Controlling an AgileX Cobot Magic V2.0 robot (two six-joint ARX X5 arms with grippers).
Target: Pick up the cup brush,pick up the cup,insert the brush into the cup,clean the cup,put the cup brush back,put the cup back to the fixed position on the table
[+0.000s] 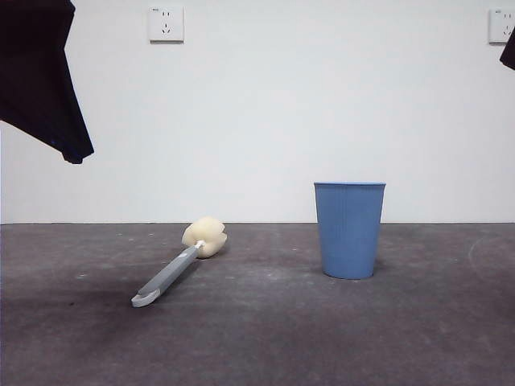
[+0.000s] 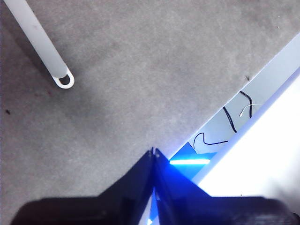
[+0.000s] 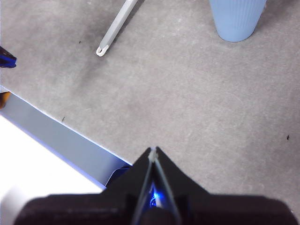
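The cup brush (image 1: 179, 261) lies on the table (image 1: 257, 338) left of centre, its cream sponge head (image 1: 205, 236) away from the camera and its grey handle toward it. The handle's looped end shows in the left wrist view (image 2: 63, 80) and the right wrist view (image 3: 101, 50). The blue ribbed cup (image 1: 349, 229) stands upright right of centre; its base shows in the right wrist view (image 3: 237, 18). My left gripper (image 2: 153, 152) is shut and empty, above the table near the handle end. My right gripper (image 3: 153, 152) is shut and empty, above the table near its front edge.
A dark arm (image 1: 44, 76) hangs at the top left of the front view, and a black tip (image 1: 508, 52) shows at the top right. The table's front edge and cables (image 2: 234, 122) lie near the left gripper. Wall sockets (image 1: 166, 24) are behind.
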